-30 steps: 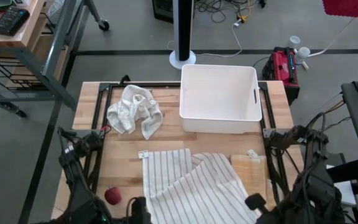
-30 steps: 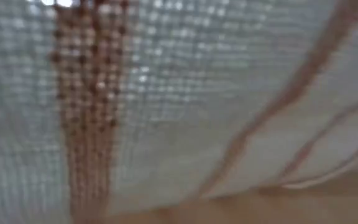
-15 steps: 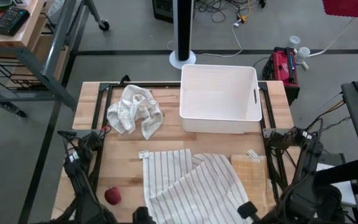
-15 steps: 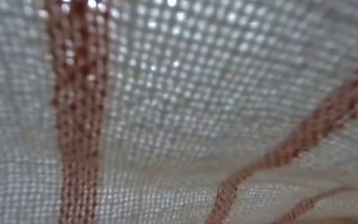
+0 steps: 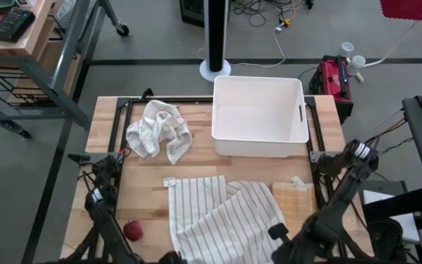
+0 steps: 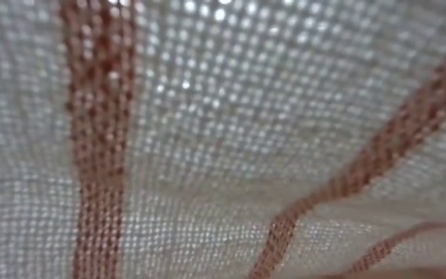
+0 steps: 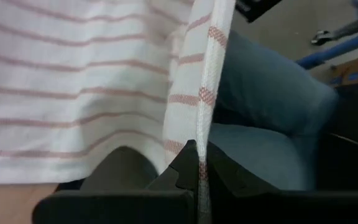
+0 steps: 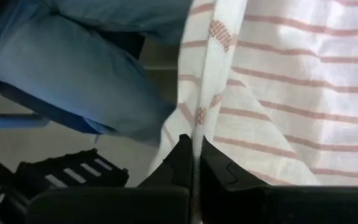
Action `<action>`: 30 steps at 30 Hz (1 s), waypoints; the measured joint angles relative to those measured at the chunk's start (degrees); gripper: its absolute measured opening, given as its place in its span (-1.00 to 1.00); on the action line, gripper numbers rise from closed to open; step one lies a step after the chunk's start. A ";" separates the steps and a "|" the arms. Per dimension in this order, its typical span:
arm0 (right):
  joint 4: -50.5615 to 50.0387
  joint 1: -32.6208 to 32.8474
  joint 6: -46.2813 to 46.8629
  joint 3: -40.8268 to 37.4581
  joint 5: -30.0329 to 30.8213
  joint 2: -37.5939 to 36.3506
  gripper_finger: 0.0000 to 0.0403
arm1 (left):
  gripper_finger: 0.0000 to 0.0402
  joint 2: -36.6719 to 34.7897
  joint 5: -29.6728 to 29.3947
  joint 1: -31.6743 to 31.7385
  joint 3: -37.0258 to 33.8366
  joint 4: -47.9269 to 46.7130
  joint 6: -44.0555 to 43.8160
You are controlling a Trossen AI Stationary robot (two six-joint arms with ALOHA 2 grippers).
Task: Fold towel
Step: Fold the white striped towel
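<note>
Both arms reach down to the table's (image 5: 108, 121) near edge. The left gripper (image 7: 197, 163) and the right gripper (image 8: 194, 155) are each pinched tight on a hem of the striped towel (image 5: 222, 216). The towel lies rumpled at the middle of that edge, draped close over the low camera.

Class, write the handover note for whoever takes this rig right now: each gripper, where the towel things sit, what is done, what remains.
Left gripper: shut on the striped towel's hem at the near edge.
Right gripper: shut on the same towel's hem, also near edge.
Striped towel: rumpled, partly doubled over, drapes over the low camera.
Crumpled towel lies left of the white bin; tan cloth lies right of the striped towel.
Done: both corners gripped.
Left: complete the fold.
</note>
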 joint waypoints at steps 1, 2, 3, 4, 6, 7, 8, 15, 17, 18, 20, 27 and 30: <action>2.69 -0.40 0.03 -2.78 -0.35 -0.92 -1.00 | -1.00 0.54 0.15 0.05 -0.17 0.11 -0.64; 5.57 -0.74 0.33 -5.67 -0.53 -1.80 -1.00 | -1.00 0.90 0.20 0.09 -0.35 0.15 -1.21; 8.71 -1.11 0.67 -8.54 -1.18 -2.55 -1.00 | -1.00 1.18 0.29 0.17 -0.53 0.23 -1.91; 11.65 -1.53 1.11 -11.21 -1.98 -3.23 -1.00 | -1.00 1.27 0.66 0.29 -0.89 0.58 -2.62; 18.18 -2.37 1.48 -16.15 -3.49 -4.29 -1.00 | -1.00 1.31 2.10 0.73 -2.41 1.38 -4.11; 21.18 -2.67 1.73 -18.35 -4.31 -4.67 -1.00 | -1.00 1.31 2.87 0.96 -3.49 1.78 -4.90; 23.60 -2.95 1.99 -20.30 -4.48 -4.96 -1.00 | -1.00 1.41 3.78 1.23 -4.47 1.96 -5.79; 25.83 -6.63 1.38 -28.05 -4.09 -7.37 -1.00 | -1.00 1.32 6.25 3.95 -11.45 2.35 -4.77; 24.72 -7.97 0.26 -28.98 -3.92 -8.48 -1.00 | -1.00 1.05 5.81 4.67 -12.15 0.31 -4.08; 23.93 -8.53 -0.44 -29.21 -3.50 -9.03 -1.00 | -1.00 0.92 5.48 4.95 -12.16 -1.03 -3.85; 21.78 -9.81 -2.56 -29.29 -2.18 -10.28 -1.00 | -1.00 0.81 4.50 5.35 -12.07 -3.95 -2.94; 14.17 -15.45 -8.96 -29.44 5.97 -14.09 -1.00 | -1.00 0.39 -3.75 5.57 -8.36 -21.54 -5.48; 14.12 -18.44 -12.61 -29.48 8.81 -14.44 -1.00 | -1.00 0.39 -4.32 6.35 -7.52 -29.59 -6.74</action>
